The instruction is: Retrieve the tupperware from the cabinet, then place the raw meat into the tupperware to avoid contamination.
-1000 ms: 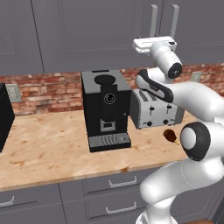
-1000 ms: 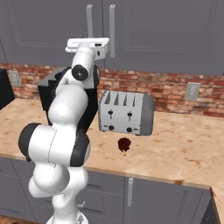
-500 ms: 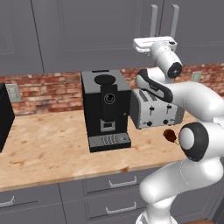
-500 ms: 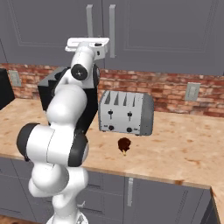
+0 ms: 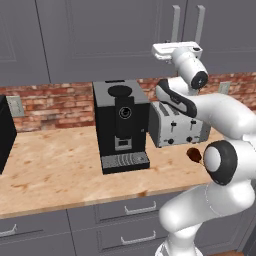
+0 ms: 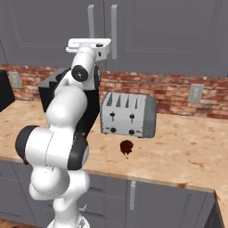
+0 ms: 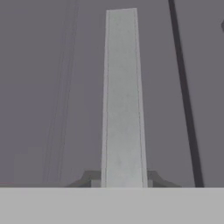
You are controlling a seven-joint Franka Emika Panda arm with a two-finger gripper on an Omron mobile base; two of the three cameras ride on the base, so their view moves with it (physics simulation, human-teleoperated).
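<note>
Gripper (image 7: 122, 186) clamped on the cabinet's (image 5: 110, 40) vertical bar handle (image 7: 123, 96), whose long axis runs six to twelve o'clock between the fingers; raw meat (image 6: 126, 147) lies on the counter (image 6: 187, 151) before the toaster (image 6: 129, 115)

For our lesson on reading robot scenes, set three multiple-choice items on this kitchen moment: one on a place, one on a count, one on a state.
1. Where does the raw meat lie?
A. on the counter before the toaster
B. on the coffee machine
C. inside the cabinet

2. How many slots top the toaster?
A. one
B. two
C. four

3. The gripper is
A. wide open in mid-air
B. shut on the cabinet handle
C. holding the meat

Answers: 1 A, it rests on wood by the toaster; 2 C, four slots show; 3 B, the bar runs up from between the fingertips.
</note>
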